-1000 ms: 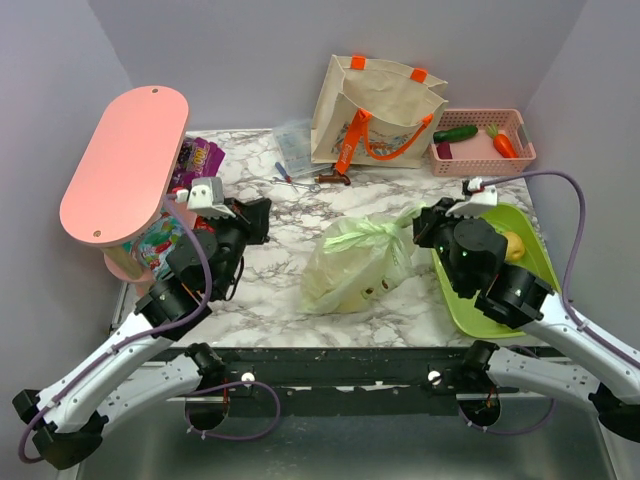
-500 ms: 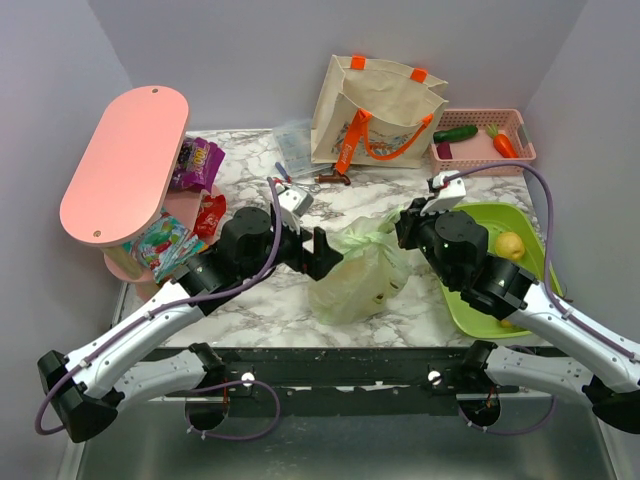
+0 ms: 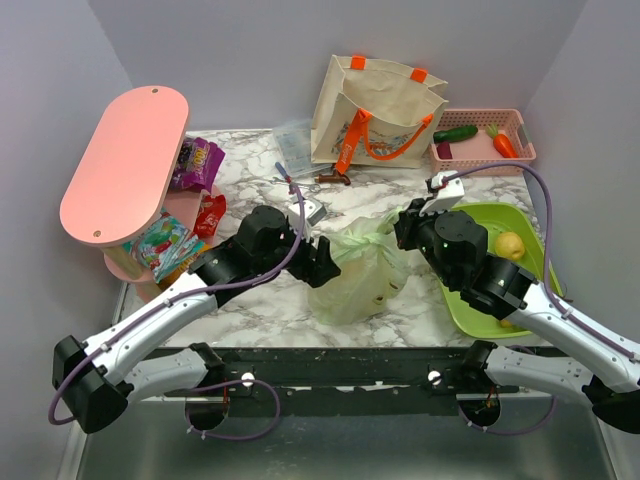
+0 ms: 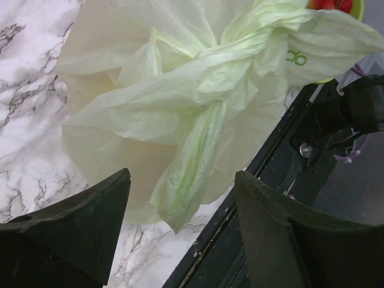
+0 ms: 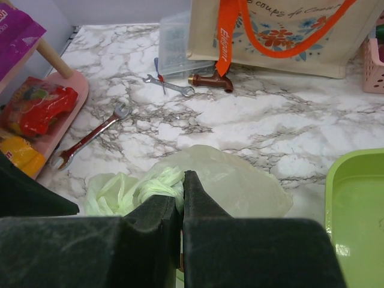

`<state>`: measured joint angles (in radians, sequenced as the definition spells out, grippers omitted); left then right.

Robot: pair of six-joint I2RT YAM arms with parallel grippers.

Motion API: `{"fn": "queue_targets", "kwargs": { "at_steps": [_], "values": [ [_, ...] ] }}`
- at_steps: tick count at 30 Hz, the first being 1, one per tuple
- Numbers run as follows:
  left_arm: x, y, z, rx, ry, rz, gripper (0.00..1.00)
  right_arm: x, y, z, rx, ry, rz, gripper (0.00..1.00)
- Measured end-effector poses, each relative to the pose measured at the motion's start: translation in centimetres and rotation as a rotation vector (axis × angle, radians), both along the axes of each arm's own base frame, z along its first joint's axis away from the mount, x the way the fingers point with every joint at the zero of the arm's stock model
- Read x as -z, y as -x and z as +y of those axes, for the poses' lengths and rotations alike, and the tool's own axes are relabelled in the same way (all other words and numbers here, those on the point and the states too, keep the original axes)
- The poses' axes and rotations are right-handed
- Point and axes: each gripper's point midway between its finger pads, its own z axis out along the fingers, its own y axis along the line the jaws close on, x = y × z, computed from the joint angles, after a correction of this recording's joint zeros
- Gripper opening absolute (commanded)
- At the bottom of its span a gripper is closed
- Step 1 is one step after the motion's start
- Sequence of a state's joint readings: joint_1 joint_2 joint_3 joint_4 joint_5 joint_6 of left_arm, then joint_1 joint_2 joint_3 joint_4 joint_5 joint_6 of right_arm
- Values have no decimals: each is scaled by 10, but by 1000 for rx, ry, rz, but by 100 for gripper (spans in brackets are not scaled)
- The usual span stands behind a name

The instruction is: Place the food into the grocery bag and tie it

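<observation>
Your grocery bag (image 3: 362, 275) sits mid-counter (image 3: 400, 190) between the two arms, with its pale green handles (image 4: 234, 48) already twisted together on top. Your right fingers (image 5: 150, 228) are pressed together, pinching a bunched strand of the bag at its upper right side. Your left fingers (image 4: 78, 228) are spread wide over the twisted handles, with plastic showing in the gap between them. One yellow fruit (image 3: 511, 245) lies on the green tray (image 3: 530, 225), beside the right arm.
</observation>
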<state>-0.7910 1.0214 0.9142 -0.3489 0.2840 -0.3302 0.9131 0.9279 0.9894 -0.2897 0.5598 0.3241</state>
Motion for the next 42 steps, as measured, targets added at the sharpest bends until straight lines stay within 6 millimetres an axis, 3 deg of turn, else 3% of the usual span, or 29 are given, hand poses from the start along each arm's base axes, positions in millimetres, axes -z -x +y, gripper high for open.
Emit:
{"fn": "queue_targets", "kwargs": {
  "at_steps": [2, 4, 5, 7, 14, 18, 24, 28, 31, 34, 39, 42],
  "values": [
    [9, -4, 0, -5, -23, 20, 64, 0, 0, 0, 0, 1, 1, 1],
    [14, -5, -1, -4, -36, 28, 52, 0, 0, 0, 0, 1, 1, 1],
    [15, -5, -1, -3, -38, 29, 40, 0, 0, 0, 0, 1, 1, 1],
    [15, -6, -1, 0, -41, 24, 0, 0, 0, 0, 0, 0, 1, 1],
    [3, -4, 1, -1, -13, -8, 0, 1, 0, 0, 3, -2, 5, 1],
    [-23, -1, 6, -16, 18, -35, 0, 2, -1, -4, 34, -15, 13, 1],
    [-103, -1, 25, -105, 115, -140, 0, -6, -5, -16, 106, -13, -11, 1],
    [-152, 4, 42, -160, 179, -212, 0, -33, -5, -8, 83, -75, -60, 1],
    [-177, 2, 52, -200, 183, -255, 0, -61, -7, 1, 55, -129, -106, 1],
    [-193, -1, 61, -234, 168, -289, 0, -78, -11, 11, 30, -144, -128, 1],
    [-187, -3, 71, -267, 119, -293, 0, -72, -11, 21, -6, -140, -107, 1],
    [-160, 1, 76, -274, 83, -261, 0, -52, -3, 21, -30, -154, -68, 1]
  ]
}}
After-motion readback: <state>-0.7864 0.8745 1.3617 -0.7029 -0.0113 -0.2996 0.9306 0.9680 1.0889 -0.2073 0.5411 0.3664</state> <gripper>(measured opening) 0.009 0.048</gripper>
